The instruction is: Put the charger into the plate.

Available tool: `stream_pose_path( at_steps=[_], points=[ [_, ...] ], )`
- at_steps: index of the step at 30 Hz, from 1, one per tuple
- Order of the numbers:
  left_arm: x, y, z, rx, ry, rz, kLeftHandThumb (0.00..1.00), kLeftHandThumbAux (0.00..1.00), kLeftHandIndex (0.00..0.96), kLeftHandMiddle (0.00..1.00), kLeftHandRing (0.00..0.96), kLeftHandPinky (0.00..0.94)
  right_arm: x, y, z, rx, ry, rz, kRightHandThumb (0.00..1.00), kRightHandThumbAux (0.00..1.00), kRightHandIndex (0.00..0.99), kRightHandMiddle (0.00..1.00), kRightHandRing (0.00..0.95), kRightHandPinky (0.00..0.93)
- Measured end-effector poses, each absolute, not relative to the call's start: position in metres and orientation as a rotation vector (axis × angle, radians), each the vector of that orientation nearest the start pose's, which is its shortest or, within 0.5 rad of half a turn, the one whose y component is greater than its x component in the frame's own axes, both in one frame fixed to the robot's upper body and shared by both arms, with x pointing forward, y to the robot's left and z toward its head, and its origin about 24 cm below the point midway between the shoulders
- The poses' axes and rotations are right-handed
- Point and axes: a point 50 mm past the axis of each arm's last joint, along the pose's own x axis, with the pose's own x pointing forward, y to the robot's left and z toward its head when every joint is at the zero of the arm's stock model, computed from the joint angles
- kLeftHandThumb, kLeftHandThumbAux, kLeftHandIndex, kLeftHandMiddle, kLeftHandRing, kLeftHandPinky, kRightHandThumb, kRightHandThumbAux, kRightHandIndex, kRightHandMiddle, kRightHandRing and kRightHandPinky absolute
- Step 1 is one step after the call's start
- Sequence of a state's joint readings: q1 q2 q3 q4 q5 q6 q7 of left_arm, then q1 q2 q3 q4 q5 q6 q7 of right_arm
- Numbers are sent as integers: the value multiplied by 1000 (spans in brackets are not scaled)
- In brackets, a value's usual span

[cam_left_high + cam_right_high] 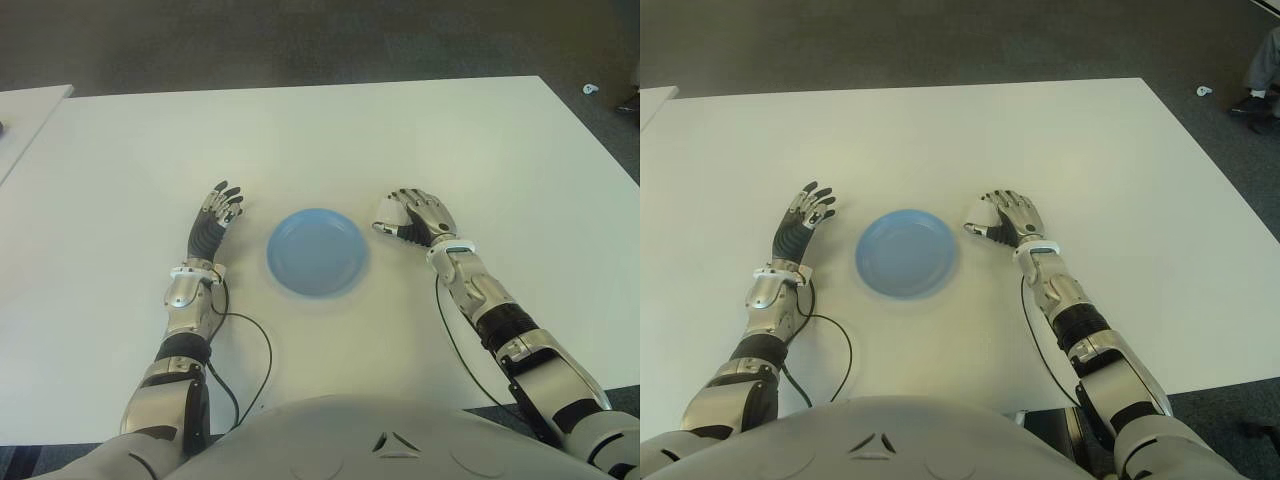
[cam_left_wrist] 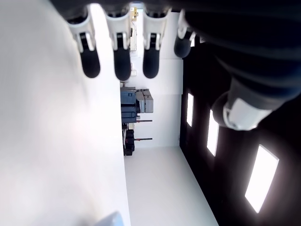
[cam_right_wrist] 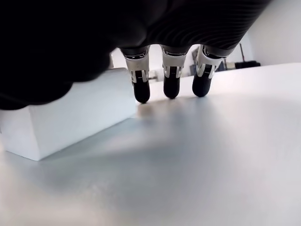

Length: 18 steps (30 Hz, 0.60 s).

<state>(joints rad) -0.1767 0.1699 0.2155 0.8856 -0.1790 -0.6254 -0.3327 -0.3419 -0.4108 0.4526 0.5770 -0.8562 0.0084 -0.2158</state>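
Note:
The white block charger point(image 1: 385, 210) lies on the table just right of the blue plate point(image 1: 290, 270). My right hand point(image 1: 408, 222) arches over the charger. In the right wrist view the charger point(image 3: 70, 113) rests flat on the table. The fingertips point(image 3: 171, 89) point down at the table by its far end, and the thumb hangs above it without clamping it. My left hand point(image 1: 218, 212) shows left of the plate, with its fingers point(image 2: 121, 61) stretched out and holding nothing.
The white table point(image 1: 400, 130) spreads wide behind the plate. A black cable point(image 1: 262, 350) loops on it near my left forearm. A second white tabletop point(image 1: 20, 110) stands at the far left. A person's foot point(image 1: 1255, 75) shows on the floor at the far right.

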Motion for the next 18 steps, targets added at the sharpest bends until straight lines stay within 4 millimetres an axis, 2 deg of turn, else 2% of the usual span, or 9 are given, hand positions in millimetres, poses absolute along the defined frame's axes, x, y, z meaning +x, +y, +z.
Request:
stream_pose_path(
  at_steps=[18],
  points=[
    [244,226,-37,-30,41,-29,0,507,72,169,172,194,297,-169,-4,-1454,-5,268,302,102,0,0,0,0]
  ],
)
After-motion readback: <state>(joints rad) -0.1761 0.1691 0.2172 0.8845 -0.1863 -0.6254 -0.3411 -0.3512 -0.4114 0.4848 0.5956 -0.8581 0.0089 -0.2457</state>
